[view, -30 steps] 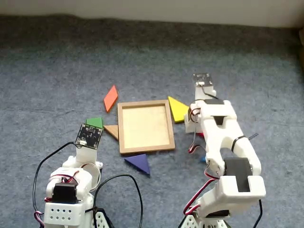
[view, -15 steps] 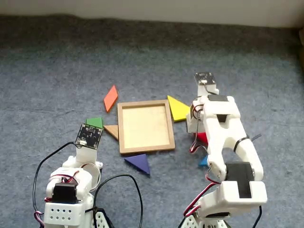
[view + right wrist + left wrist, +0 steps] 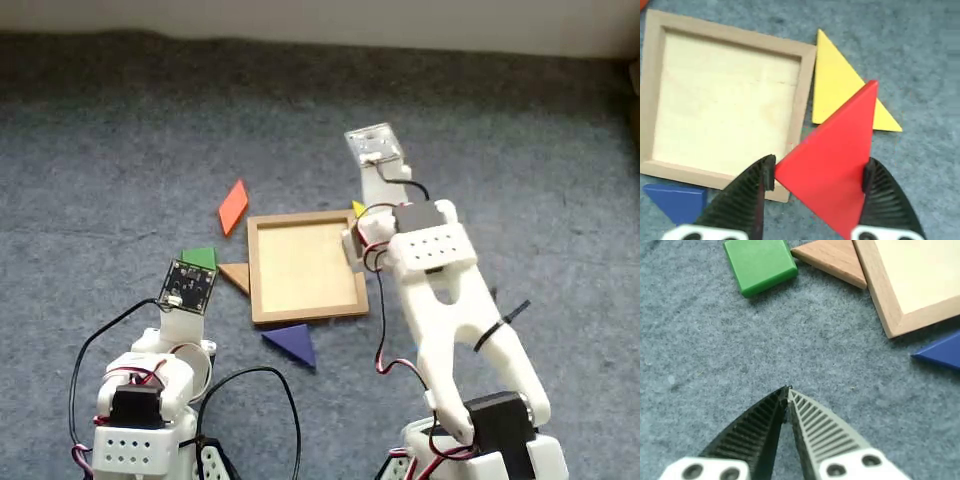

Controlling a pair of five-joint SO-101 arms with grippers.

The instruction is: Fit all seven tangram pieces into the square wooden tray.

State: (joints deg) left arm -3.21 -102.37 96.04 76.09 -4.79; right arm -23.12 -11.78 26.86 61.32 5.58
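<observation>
The right gripper (image 3: 818,169) grasps the red triangle (image 3: 835,165), held above the tray (image 3: 805,95) rim beside the yellow triangle (image 3: 832,90). The left gripper (image 3: 788,392) is clenched, empty, over the carpet (image 3: 700,355). Risk: lowered here, the red triangle likely catches the rim and seats tilted.

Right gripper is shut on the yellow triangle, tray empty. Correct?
Wrong piece. The right gripper is shut on the red triangle, not the yellow one, as the right wrist view shows. The yellow triangle lies beside the tray. The tray is empty, as you said.
</observation>
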